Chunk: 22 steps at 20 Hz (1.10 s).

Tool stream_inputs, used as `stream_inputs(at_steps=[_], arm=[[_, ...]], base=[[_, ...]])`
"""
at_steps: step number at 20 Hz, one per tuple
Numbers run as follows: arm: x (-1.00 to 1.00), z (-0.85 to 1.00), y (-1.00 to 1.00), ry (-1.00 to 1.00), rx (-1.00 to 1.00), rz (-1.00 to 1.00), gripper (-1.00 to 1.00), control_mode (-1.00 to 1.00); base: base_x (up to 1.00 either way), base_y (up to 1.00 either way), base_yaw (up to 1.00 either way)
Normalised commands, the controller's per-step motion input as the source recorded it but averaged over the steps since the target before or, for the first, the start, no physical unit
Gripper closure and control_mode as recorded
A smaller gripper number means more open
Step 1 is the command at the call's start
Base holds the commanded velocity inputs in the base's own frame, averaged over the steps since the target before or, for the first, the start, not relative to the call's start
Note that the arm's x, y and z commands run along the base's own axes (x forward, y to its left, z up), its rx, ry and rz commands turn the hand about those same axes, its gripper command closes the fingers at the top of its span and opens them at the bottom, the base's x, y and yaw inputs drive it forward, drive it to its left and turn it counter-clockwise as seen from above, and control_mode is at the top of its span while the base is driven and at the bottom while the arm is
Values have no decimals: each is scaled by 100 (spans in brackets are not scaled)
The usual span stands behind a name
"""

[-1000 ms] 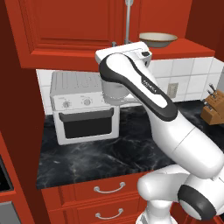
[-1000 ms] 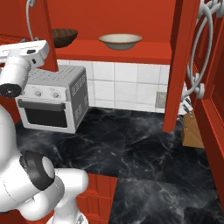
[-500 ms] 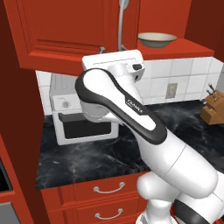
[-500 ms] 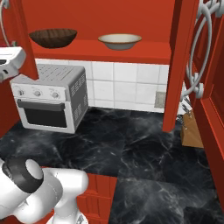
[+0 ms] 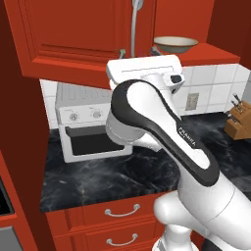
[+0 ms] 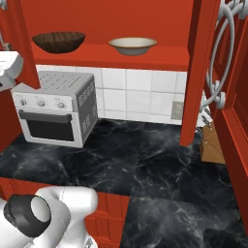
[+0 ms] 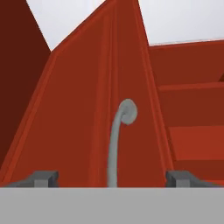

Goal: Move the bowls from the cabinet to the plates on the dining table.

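Two bowls sit on the red shelf [image 6: 111, 52] of the open cabinet: the dark brown wooden bowl [image 6: 59, 41] on the left and the cream bowl [image 6: 132, 45] [image 5: 175, 44] to its right. My gripper [image 7: 110, 178] is open, its fingertips [image 7: 41, 178] wide apart on either side of the curved silver handle [image 7: 116, 140] of the left cabinet door [image 5: 78, 34], clear of it. The white hand [image 5: 142, 68] is raised just below that handle [image 5: 135, 19]. The plates and the dining table are out of view.
A white toaster oven [image 6: 53, 109] stands on the black marble counter [image 6: 145, 155] under the shelf. A knife block [image 5: 240, 117] sits at the right. The right cabinet door [image 6: 201, 72] hangs open with its silver handles [image 6: 218, 72]. Red drawers [image 5: 117, 215] lie below.
My jaws have spread wide and let go of the door handle. The hand swung left with the left door, uncovering the wooden bowl in the right base view.
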Motion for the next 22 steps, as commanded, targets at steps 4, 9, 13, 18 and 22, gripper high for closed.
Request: stream_inputs(at_steps=[4, 9, 13, 18, 22], arm=[[-69, 15, -86, -14, 0, 14, -100, -100], [-2, 2, -73, -2, 0, 19, -100, -100], [22, 0, -72, 0, 0, 18, -100, -100], [45, 0, -57, 2, 0, 19, -100, -100], [57, 0, 8, -4, 0, 20, -100, -100]], base=[[0, 0, 0], [0, 0, 0], [0, 0, 0], [0, 0, 0], [0, 0, 0]])
